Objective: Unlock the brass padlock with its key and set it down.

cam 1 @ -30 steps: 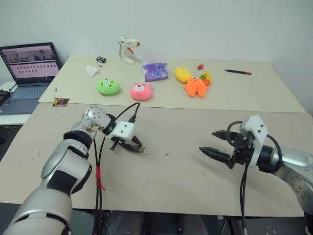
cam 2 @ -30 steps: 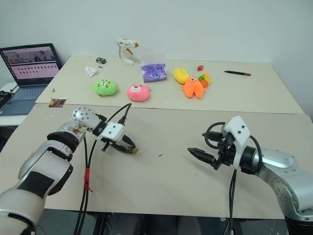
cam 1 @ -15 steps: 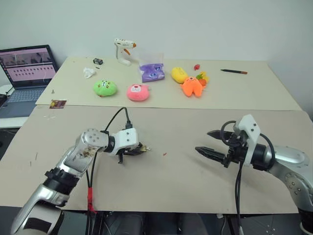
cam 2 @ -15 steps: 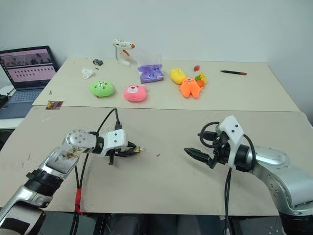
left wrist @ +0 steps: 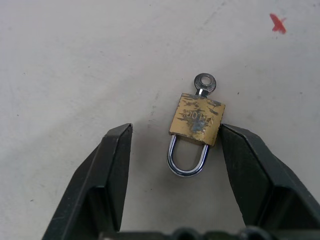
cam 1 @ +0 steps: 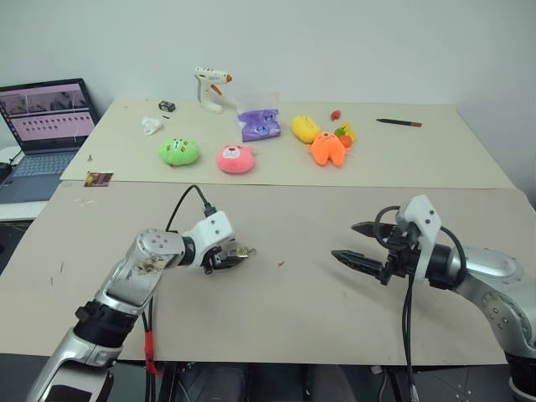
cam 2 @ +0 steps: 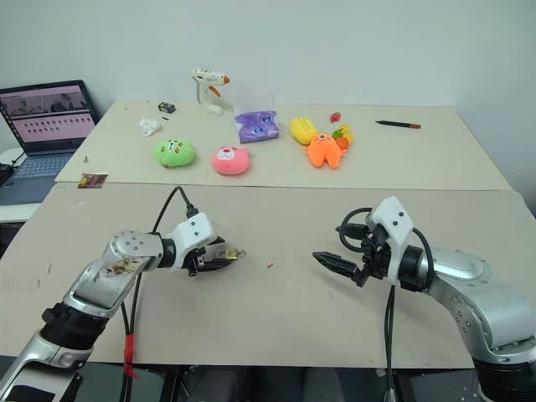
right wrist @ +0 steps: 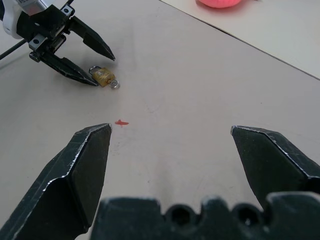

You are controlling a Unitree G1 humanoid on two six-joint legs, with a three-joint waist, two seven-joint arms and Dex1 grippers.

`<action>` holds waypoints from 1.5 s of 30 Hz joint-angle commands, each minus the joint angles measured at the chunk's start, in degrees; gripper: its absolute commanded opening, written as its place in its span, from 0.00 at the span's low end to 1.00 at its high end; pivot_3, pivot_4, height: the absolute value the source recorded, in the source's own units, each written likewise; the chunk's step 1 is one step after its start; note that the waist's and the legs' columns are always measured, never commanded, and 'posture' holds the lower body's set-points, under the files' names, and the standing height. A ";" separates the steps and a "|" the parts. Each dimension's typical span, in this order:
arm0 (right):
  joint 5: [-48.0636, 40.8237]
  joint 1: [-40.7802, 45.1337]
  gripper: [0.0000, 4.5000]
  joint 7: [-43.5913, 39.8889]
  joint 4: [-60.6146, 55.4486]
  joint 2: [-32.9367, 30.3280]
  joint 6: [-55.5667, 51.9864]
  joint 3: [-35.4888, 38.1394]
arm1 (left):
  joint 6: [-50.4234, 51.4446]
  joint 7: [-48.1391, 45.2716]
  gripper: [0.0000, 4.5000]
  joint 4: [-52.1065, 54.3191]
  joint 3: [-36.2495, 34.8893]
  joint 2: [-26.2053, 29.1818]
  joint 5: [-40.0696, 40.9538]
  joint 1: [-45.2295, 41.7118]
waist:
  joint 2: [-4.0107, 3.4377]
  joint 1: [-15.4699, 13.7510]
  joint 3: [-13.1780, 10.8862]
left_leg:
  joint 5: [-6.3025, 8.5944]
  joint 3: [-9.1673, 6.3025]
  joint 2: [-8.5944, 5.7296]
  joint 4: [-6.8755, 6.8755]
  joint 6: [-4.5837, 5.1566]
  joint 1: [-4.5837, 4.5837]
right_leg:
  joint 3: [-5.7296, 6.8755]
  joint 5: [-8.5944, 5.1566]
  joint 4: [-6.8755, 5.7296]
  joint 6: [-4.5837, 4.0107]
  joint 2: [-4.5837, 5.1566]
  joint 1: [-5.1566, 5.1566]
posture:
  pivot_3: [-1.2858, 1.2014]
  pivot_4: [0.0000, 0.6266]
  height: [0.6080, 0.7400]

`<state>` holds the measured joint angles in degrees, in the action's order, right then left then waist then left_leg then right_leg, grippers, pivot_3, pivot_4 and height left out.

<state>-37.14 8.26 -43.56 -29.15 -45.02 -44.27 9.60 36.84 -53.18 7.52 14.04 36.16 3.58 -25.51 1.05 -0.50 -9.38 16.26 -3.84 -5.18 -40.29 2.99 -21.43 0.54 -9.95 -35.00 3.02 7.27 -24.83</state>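
A: Where was the brass padlock (left wrist: 197, 121)?
B: Flat on the bench (cam 1: 293, 293), near the front-left, betw. the left hand (left wrist: 175, 150) fingers. Key (left wrist: 203, 83) stuck in its bottom, round head sticking out away from the hand. Shackle (left wrist: 186, 161) looked shut, facing the hand.
A: Left hand gripping it?
B: No. Fingers apart, one right against the lock's side, the other clear of it w/ a gap.
A: Right hand (right wrist: 170, 131)?
B: Wide apart, nothing in it, hovering over the bench well to the right, pointing toward the lock. Red speck (right wrist: 121, 122) on the bench betw. the two hands.
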 commanded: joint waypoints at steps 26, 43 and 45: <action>0.69 0.77 1.00 0.11 -1.10 0.55 1.56 0.30 | 0.58 9.38 0.64 5.03 -1.78 -5.09 -0.75 3.62 | 0.00 -0.32 0.00 | -0.05 0.00 -0.04 0.18 -0.08 -0.06 | -0.01 0.01 0.04 -0.03 0.07 -0.08 | 0.52 0.24 1.00; 0.75 -0.09 1.00 -0.18 -1.57 0.00 1.12 0.60 | -6.04 6.97 0.64 2.15 -2.22 -4.01 1.34 3.31 | 0.00 -0.18 0.00 | -0.06 0.00 -0.04 0.26 -0.11 -0.14 | -0.01 0.01 0.06 -0.06 0.07 -0.19 | 0.52 0.24 1.00; 0.72 -0.32 1.00 -0.22 -1.57 -0.05 1.16 0.73 | -6.97 6.44 0.64 1.39 -2.66 -3.60 1.59 3.68 | 0.00 -0.15 0.00 | -0.06 0.00 -0.04 0.26 -0.11 -0.15 | -0.01 0.01 0.06 -0.06 0.06 -0.21 | 0.52 0.24 1.00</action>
<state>-36.10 8.01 -43.64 -29.11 -44.54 -44.05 9.28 32.03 -46.06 8.91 12.31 31.82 4.64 -21.92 1.06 -0.65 -9.38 16.20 -3.84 -5.22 -40.03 2.88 -21.58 0.52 -9.94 -34.94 2.96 7.34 -25.05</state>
